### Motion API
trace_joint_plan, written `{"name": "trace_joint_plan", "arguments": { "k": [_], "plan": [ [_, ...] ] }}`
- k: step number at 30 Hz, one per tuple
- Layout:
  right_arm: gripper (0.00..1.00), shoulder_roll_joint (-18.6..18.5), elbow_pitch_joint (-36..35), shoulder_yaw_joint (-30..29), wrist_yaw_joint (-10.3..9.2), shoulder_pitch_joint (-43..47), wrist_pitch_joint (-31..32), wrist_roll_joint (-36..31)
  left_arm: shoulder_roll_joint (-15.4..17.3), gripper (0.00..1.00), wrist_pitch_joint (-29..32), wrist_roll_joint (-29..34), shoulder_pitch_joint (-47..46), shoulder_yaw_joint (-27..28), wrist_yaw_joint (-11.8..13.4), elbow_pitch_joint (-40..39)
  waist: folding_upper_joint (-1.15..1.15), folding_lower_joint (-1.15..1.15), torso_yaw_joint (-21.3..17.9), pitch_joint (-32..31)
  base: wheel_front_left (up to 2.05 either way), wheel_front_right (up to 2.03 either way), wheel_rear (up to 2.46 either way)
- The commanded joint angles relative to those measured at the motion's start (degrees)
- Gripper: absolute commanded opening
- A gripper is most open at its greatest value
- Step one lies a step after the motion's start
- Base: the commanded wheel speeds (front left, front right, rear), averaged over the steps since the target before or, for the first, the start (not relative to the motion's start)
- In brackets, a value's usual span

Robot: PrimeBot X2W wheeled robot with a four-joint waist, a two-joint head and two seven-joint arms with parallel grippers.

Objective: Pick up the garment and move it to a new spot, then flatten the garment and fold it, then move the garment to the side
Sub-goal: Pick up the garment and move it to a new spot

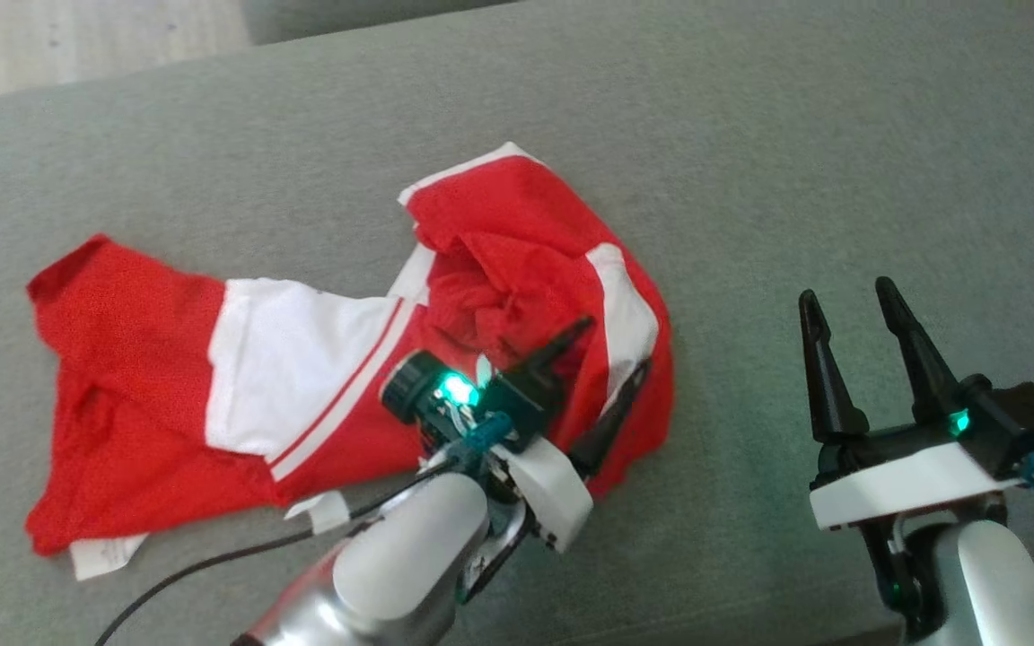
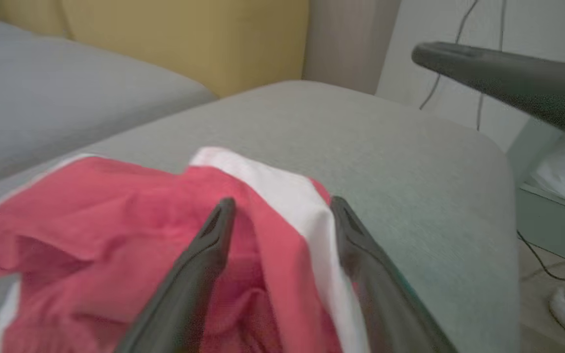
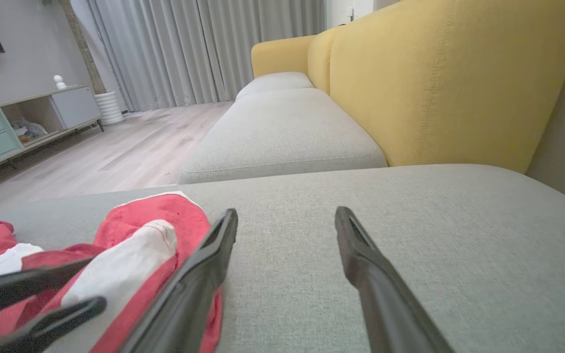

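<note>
ON THE GREY CUSHION [image 1: 750, 161]: A red-and-white garment [image 1: 302, 368] lies crumpled across the cushion's middle and left part, not yet flat and with no fold made.

The left gripper [image 1: 614, 344] hangs over the cushion's middle. Its two dark fingers are spread wide, with a ridge of red and white cloth standing between them. The jaws are not closed on it, and the cloth rests on the cushion. The right gripper [image 1: 847, 290] is equally wide and holds nothing. It sits above the cushion's bare right part, well apart from the cloth.

The garment appears to have reached its spot, so the step in hand is judged to be the flattening. The next move calls for fresh grips on the heaped end at the cushion's middle, probably one arm on each edge, to draw the bunched cloth outward. For that, the right arm would have to come in toward the cushion's middle.

The garment's long axis runs across the cushion from the robot's left to its right. The broad, flatter red end, with white labels [image 1: 104, 556] at its near edge, points to the cushion's left. The rumpled end points right.
</note>
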Motion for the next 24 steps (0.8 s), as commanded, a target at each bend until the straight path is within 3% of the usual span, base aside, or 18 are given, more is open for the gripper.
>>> {"name": "trace_joint_plan", "arguments": {
  "k": [1, 4, 9, 10, 15, 20, 24],
  "plan": [
    [1.00, -0.28, -1.88, 0.92, -0.04, -1.42, -0.38, -0.28, -0.04, 1.00, -2.88, 0.01, -2.56, 2.58, 2.18, -1.89, 0.00, 0.00, 2.13, -1.45, 0.00, 0.00, 0.00],
    [1.00, -0.35, -2.17, 0.81, -0.04, -0.92, 0.04, -0.52, 1.01, 1.00, -6.63, -0.39, -2.11, 5.59, 5.22, -2.30, 0.00, 0.00, 3.89, -2.37, 0.00, 0.00, 0.00],
    [1.00, -0.64, -2.99, 0.35, -0.04, -0.25, 0.92, -1.00, 6.01, 1.00, -10.68, -1.78, 0.34, 12.57, 10.29, -5.22, 0.00, 0.00, 6.80, -3.26, 0.00, 0.00, 0.00],
    [1.00, -0.64, -2.99, 0.35, -0.04, -0.25, 0.92, -1.00, 6.01, 1.00, -10.68, -1.78, 0.34, 12.57, 10.29, -5.22, 0.00, 0.00, 6.80, -3.26, 0.00, 0.00, 0.00],
    [1.00, -0.90, -3.90, 0.01, -0.04, 0.28, 1.91, -1.41, 11.71, 1.00, -12.01, -3.71, 5.77, 20.79, 14.72, -8.98, 0.00, 0.00, 8.97, -3.93, 0.00, 0.00, 0.00],
    [1.00, -1.15, -4.67, -0.36, -0.04, 1.14, 2.82, -1.78, 16.01, 1.00, -12.20, -4.15, 13.04, 28.88, 16.90, -14.94, 0.00, 0.00, 10.23, -4.82, 0.00, 0.00, 0.00],
    [1.00, -1.33, -5.00, -0.99, -0.04, 2.22, 3.57, -1.98, 17.88, 1.00, -12.22, -4.20, 19.30, 32.35, 16.52, -17.99, 0.00, 0.00, 10.72, -5.91, 0.00, 0.00, 0.00]
  ]
}}
